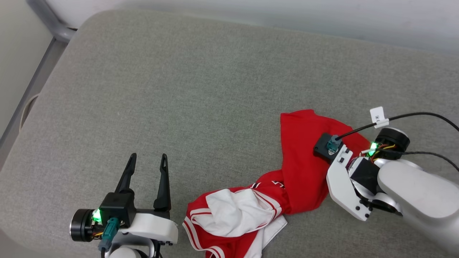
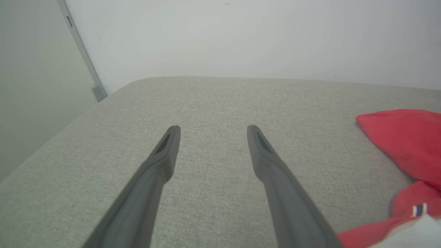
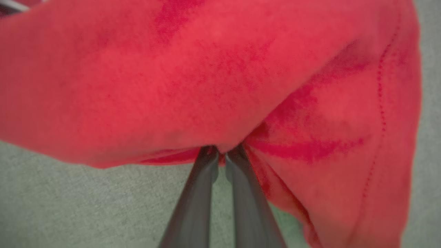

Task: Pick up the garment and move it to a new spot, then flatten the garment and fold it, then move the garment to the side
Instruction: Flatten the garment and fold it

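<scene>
The garment [image 1: 304, 168], a red jersey with white sleeves and striped trim, lies crumpled on the grey cushion [image 1: 200, 93] at the lower right of the head view. My right gripper [image 3: 220, 151] is shut on a fold of the garment's red cloth [image 3: 224, 79], which drapes over the fingertips; in the head view its fingers are hidden under the wrist and the cloth. My left gripper [image 1: 148, 157] stands open over bare cushion to the left of the garment, nothing between its fingers [image 2: 165, 155]. The garment's red edge [image 2: 406, 141] lies to its right.
The grey cushion [image 2: 213, 103] stretches wide to the left and back. A pale wall [image 2: 241, 34] runs behind it, and a metal rail [image 1: 53, 25] stands at the far left corner. A black cable [image 1: 412, 116] runs from my right wrist.
</scene>
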Tool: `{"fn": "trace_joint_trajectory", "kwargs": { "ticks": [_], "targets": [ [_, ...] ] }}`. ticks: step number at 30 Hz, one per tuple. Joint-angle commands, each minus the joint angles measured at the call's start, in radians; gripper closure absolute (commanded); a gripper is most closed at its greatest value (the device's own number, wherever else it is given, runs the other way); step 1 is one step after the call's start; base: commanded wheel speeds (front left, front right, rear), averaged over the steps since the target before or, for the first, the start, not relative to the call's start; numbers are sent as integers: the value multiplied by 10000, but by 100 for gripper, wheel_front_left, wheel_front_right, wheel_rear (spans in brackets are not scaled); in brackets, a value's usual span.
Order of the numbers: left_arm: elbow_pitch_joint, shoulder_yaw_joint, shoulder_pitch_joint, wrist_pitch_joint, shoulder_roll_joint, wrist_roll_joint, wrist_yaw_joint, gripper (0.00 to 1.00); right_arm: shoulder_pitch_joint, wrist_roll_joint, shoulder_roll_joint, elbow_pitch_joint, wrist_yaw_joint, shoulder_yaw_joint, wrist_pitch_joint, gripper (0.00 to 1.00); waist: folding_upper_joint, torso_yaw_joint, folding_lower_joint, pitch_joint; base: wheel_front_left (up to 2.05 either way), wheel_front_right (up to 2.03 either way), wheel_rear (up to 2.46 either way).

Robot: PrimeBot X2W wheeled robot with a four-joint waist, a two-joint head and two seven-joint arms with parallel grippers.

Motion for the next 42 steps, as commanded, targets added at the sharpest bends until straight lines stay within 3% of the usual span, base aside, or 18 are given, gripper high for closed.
{"fn": "trace_joint_trajectory", "kwargs": {
  "ticks": [1, 2, 7, 11, 17, 24, 32, 37, 42],
  "targets": [
    [22, 50, 90, -26, -8, 55, 15, 0, 186, 178, 120, 167, -12, 80, -478, 100, 0, -135, 0, -217, 0, 0, 0],
    [22, 50, 90, -26, -8, 55, 15, 0, 186, 178, 120, 167, -12, 80, -478, 100, 0, -135, 0, -217, 0, 0, 0],
    [65, 210, 473, -26, -8, 223, -80, 0, 63, 441, -97, 140, -14, -522, -2459, 100, 0, -491, 0, -934, 0, 0, 0],
    [48, 292, 692, -26, -6, 295, -93, 0, 297, 513, -365, -161, -14, -1007, -3087, 100, 0, -660, 0, -1239, 0, 0, 0],
    [-55, 450, 1043, -26, -8, 374, -117, 0, 1026, 323, -1086, -1087, -14, -2594, -3754, 100, 0, -957, 0, -1607, 0, 0, 0],
    [-116, 545, 1232, -26, -8, 427, -154, 0, 2448, -364, -1896, -2530, -14, -5240, -3532, 100, 0, -1163, 0, -1746, 0, 0, 0],
    [-181, 452, 1101, -26, -8, 398, -191, 0, 3991, -1548, -1618, -4447, -12, -8191, -2270, 100, 0, -1123, 0, -1599, 0, 0, 0],
    [-186, 323, 853, -26, -9, 277, -176, 0, 4004, -2014, -1154, -5137, -12, -8600, -1533, 100, 0, -876, 0, -1248, 0, 0, 0],
    [-205, 158, 507, -26, -8, 172, -145, 0, 2952, -2230, -762, -4882, -14, -7819, -1070, 100, 0, -506, 0, -773, 0, 0, 0]
  ]
}}
